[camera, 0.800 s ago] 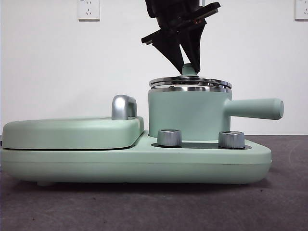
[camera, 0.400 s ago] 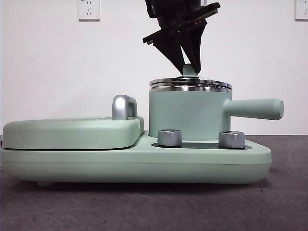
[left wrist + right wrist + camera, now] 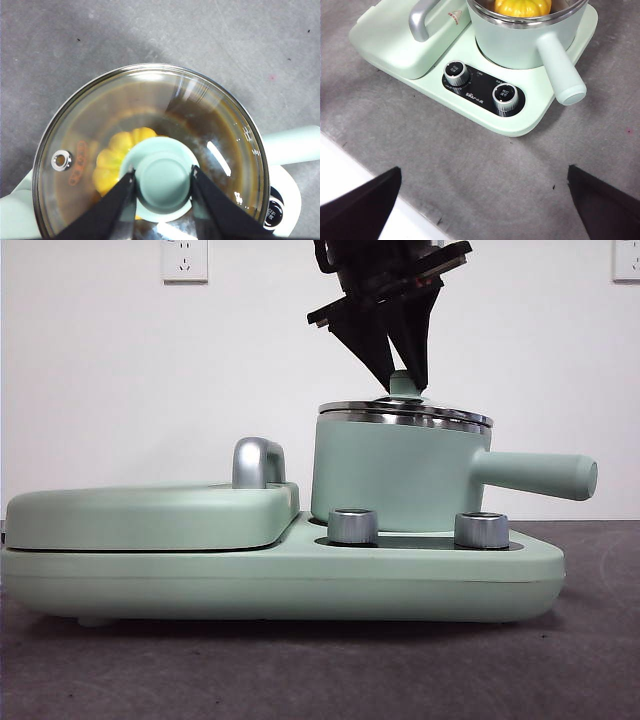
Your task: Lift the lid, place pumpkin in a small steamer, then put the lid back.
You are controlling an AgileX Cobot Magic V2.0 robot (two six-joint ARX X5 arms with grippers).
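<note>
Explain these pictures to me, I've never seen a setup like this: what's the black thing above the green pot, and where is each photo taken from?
This is a two-armed robot at a table. The black thing is the left tool, two pointed jaws that grip. One picture is taken from a low camera looking level across the table. The other two come from cameras on each arm's wrist, looking down past that arm's own jaws.

On the grey table sits a mint-green cooker base with two knobs. On it stands the small steamer, a pot with a long side handle. Inside lies the pumpkin, a yellow toy seen through the glass.

The left tool is closed on the knob of the lid, which is on the pot. The right tool holds nothing, jaws wide apart.
</note>
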